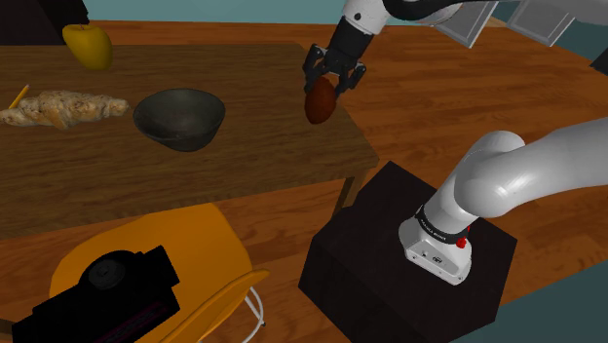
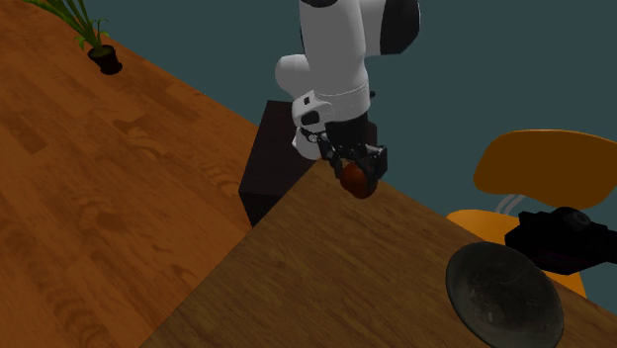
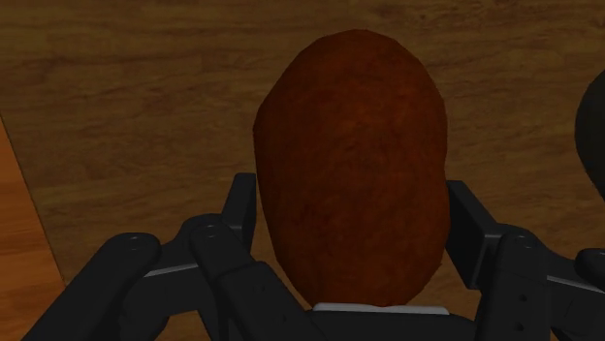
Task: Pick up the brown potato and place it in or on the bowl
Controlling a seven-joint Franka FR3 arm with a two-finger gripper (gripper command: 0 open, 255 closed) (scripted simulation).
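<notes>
A reddish-brown potato (image 1: 320,101) hangs above the wooden table (image 1: 253,156), near its corner closest to the stand, clasped in my black gripper (image 1: 332,82). In the wrist view the potato (image 3: 354,165) stands between the two fingers (image 3: 242,208), which press its sides. The second exterior view has the gripper (image 2: 358,168) and potato (image 2: 357,181) just over the table's corner. The dark grey bowl (image 1: 179,118) sits on the table toward the shoulder view's left of the potato, apart from it. That bowl (image 2: 504,294) lies at the second exterior view's lower right.
A yellow fruit (image 1: 88,46) and a pale bread loaf (image 1: 63,108) lie on the table beyond the bowl. An orange chair (image 1: 166,263) with a black object (image 1: 107,292) on it stands by the table's near side. The black stand (image 1: 409,263) is beside the table corner.
</notes>
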